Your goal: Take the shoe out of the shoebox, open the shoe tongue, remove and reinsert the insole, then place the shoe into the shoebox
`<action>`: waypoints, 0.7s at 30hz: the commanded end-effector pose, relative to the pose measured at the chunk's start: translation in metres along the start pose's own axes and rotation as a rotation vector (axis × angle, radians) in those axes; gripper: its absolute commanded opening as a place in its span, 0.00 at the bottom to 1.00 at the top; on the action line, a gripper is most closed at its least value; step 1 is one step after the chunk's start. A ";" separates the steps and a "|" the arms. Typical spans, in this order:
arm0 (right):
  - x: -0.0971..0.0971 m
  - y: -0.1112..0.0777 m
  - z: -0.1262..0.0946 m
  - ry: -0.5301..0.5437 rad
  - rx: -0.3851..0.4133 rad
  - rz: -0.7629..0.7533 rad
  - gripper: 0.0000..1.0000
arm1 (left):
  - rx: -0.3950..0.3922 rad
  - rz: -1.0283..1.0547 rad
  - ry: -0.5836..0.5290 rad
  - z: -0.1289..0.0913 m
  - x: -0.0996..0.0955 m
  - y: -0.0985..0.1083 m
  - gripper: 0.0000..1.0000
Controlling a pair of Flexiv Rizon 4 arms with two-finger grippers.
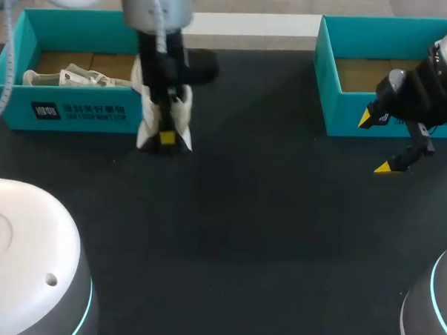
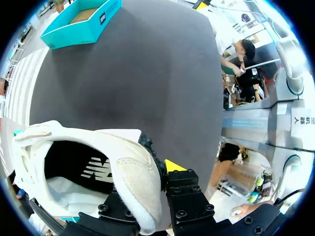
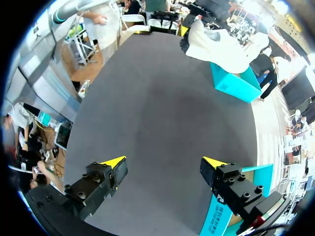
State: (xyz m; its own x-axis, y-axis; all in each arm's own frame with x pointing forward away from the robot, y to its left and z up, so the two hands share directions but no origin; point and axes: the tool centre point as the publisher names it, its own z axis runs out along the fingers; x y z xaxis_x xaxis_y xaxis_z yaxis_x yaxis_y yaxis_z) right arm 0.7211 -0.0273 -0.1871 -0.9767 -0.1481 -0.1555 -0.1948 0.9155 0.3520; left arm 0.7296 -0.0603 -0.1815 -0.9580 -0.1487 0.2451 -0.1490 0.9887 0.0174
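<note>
Left gripper (image 1: 166,138) pinches the white sneaker (image 1: 143,134) collar beside the left shoebox (image 1: 11,102). Right gripper (image 1: 376,144) jaws are spread above the table (image 1: 265,229).

shoe (image 2: 130,177): off-white, napped suede look, matt. insole (image 2: 64,157): smooth black. table (image 1: 265,236): dark, matt, fine-textured. shoebox (image 1: 11,102): teal cardboard, raw brown inside. right gripper (image 3: 163,163): matt black fingers, yellow plastic-looking tips.

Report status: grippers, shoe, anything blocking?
Left gripper shut on shoe, outside left shoebox corner. Right gripper open, hovering beside right shoebox. Nothing seen between them.
</note>
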 end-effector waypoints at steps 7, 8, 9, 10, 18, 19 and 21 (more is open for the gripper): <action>-0.001 0.001 0.002 0.001 0.004 0.001 1.00 | 0.089 0.056 -0.001 -0.024 -0.032 0.094 0.00; -0.001 0.001 0.002 0.001 0.004 0.001 1.00 | 0.080 0.055 -0.004 -0.026 -0.035 0.099 0.00; -0.001 0.001 0.002 0.001 0.004 0.001 1.00 | 0.065 0.044 -0.009 -0.027 -0.038 0.103 0.00; -0.001 0.001 0.002 0.001 0.004 0.001 1.00 | 0.056 0.030 -0.012 -0.028 -0.042 0.105 0.00; -0.001 0.001 0.002 0.001 0.004 0.001 1.00 | 0.056 0.030 -0.012 -0.028 -0.042 0.105 0.00; -0.001 0.001 0.002 0.001 0.004 0.001 1.00 | 0.056 0.030 -0.012 -0.028 -0.042 0.105 0.00; -0.001 0.001 0.002 0.001 0.004 0.001 1.00 | 0.056 0.030 -0.012 -0.028 -0.042 0.105 0.00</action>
State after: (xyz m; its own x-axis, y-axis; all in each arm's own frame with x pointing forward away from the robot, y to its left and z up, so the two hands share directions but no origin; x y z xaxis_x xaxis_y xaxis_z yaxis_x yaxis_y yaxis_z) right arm 0.7211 -0.0273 -0.1871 -0.9767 -0.1481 -0.1555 -0.1948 0.9155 0.3520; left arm 0.7622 0.0491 -0.1636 -0.9640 -0.1204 0.2370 -0.1341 0.9901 -0.0424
